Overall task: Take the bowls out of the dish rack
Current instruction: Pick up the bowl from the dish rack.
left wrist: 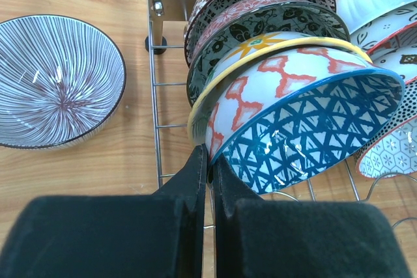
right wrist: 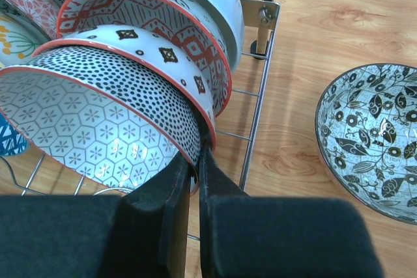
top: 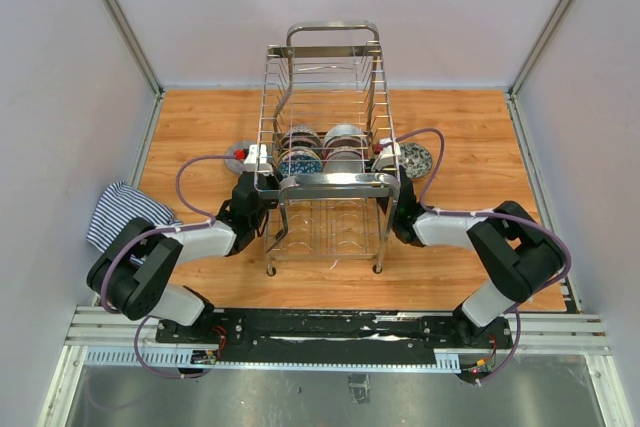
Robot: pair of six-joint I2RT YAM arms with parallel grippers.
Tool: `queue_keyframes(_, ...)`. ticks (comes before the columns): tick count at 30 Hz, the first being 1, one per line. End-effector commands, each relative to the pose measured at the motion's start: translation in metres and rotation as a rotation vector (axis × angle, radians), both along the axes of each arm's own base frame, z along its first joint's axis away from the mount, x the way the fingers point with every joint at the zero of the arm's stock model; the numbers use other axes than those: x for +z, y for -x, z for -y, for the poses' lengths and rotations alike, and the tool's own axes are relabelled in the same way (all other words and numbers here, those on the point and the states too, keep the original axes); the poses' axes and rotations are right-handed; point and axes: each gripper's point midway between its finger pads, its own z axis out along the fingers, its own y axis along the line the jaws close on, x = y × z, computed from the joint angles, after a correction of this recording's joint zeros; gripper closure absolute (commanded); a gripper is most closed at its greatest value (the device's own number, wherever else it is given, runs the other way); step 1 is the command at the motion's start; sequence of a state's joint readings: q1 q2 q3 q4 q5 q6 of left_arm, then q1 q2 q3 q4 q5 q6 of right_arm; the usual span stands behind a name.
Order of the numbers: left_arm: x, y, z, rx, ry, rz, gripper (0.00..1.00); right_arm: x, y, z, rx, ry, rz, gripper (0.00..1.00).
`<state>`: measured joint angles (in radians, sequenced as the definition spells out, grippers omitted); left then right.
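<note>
The chrome dish rack (top: 330, 183) stands mid-table with several bowls (top: 322, 150) leaning in two rows inside it. My left gripper (left wrist: 209, 158) is shut on the rim of the nearest bowl of the left row, blue triangles inside and orange lattice outside (left wrist: 313, 128). My right gripper (right wrist: 197, 154) is shut on the rim of the front bowl of the right row, hexagon flowers inside and black dots outside (right wrist: 85, 122). Both held bowls still lean among the other bowls in the rack. From above, the left gripper (top: 266, 173) and right gripper (top: 383, 169) reach in from either side.
A striped-line bowl (left wrist: 55, 83) sits on the wood left of the rack, and a black floral bowl (right wrist: 374, 135) sits right of it. A striped cloth (top: 125, 209) lies at the table's left edge. Rack side wires (left wrist: 156, 96) run close beside each gripper.
</note>
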<state>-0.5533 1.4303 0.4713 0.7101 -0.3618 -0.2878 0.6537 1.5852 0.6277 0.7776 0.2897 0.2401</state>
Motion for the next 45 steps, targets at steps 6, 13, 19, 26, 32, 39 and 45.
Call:
queue_keyframes(6, 0.036, -0.015, 0.014, -0.018, 0.058, 0.101, 1.00, 0.053, -0.018, -0.022, 0.001, -0.148, 0.134, 0.99)
queue_keyframes(13, 0.037, -0.016, 0.015, -0.017, 0.058, 0.099, 1.00, 0.056, -0.019, -0.024, 0.002, -0.155, 0.142, 0.99)
queue_keyframes(19, 0.044, -0.017, 0.015, -0.012, 0.063, 0.111, 0.99, 0.063, -0.020, -0.024, 0.003, -0.159, 0.156, 0.99)
queue_keyframes(26, 0.050, -0.016, 0.014, -0.012, 0.064, 0.120, 0.99, 0.067, -0.018, -0.025, 0.015, -0.164, 0.166, 0.99)
queue_keyframes(32, 0.056, -0.016, 0.014, -0.016, 0.071, 0.137, 1.00, 0.070, -0.018, -0.025, 0.017, -0.169, 0.179, 0.99)
queue_keyframes(39, 0.058, -0.016, 0.016, -0.026, 0.073, 0.149, 1.00, 0.073, -0.017, -0.023, 0.016, -0.174, 0.196, 0.99)
queue_keyframes(45, 0.061, -0.014, 0.018, -0.039, 0.078, 0.162, 1.00, 0.076, -0.016, -0.021, 0.013, -0.177, 0.206, 0.99)
